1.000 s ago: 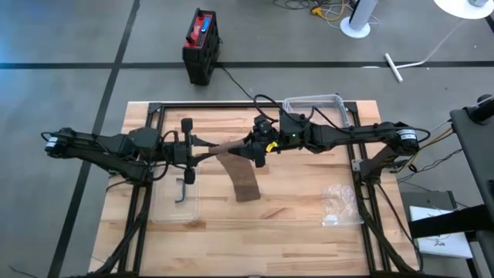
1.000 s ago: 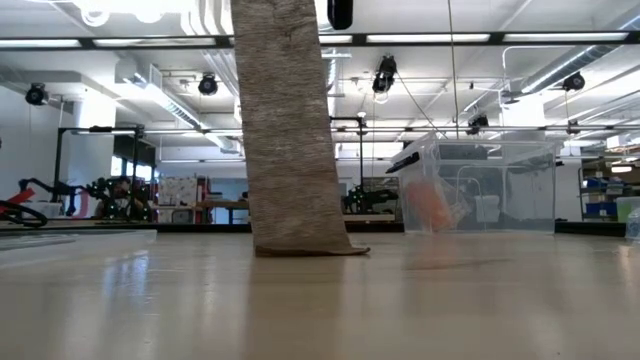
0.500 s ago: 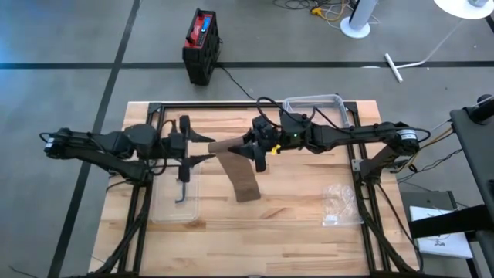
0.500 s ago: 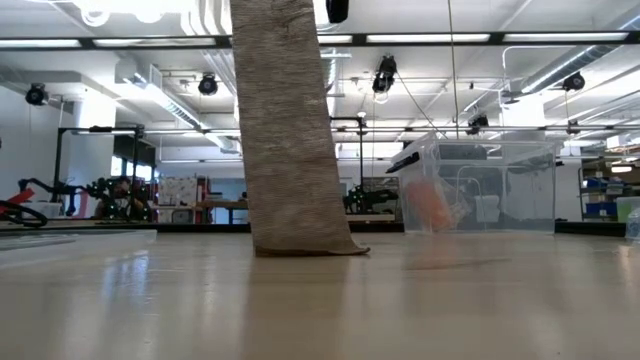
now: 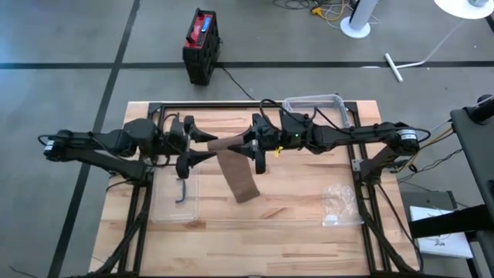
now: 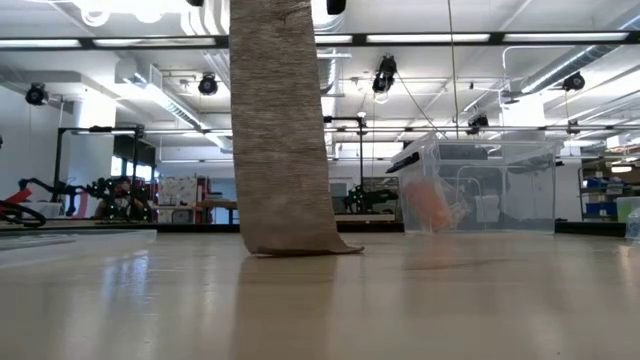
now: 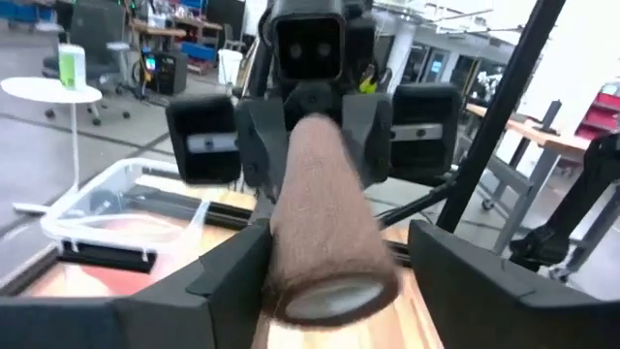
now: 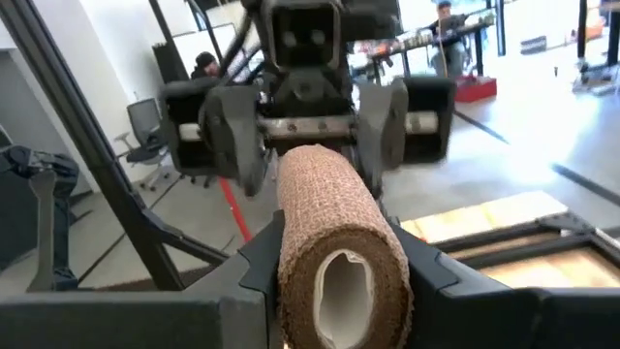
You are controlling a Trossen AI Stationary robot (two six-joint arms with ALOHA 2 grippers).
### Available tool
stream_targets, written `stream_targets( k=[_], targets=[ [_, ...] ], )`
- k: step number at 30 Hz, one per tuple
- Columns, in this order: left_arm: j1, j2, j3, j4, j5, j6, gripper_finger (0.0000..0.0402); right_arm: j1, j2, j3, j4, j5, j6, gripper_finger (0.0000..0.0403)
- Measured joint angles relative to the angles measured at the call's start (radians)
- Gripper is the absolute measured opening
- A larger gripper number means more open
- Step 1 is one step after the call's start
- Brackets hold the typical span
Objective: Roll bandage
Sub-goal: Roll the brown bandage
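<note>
right claw (image 5: 248,146) gripping bandage (image 5: 235,166) roll above bench (image 5: 293,208) centre, so tail is hanging toward 6 o'clock, end touching wood | left claw (image 5: 202,148) standing wide at 9 o'clock of roll, likely regripping

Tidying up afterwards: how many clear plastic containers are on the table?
2: a bin at the table's far edge behind the right arm, and a shallow tray near the left arm, with a dark tool lying in it. A crumpled plastic bag lies near the right edge.
</note>
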Motion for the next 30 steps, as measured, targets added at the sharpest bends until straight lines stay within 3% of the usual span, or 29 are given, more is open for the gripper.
stream_targets(
  k=[22,30],
  targets=[
    [0.028,0.032,0.000,0.065,0.027,0.058,0.0134,0.000,-0.001,0.000,0.027,-0.004,-0.015,0.0095],
    [0.028,0.032,0.000,0.068,0.026,0.191,0.0095,0.000,-0.001,0.000,0.025,-0.017,0.208,0.0141]
  ],
)
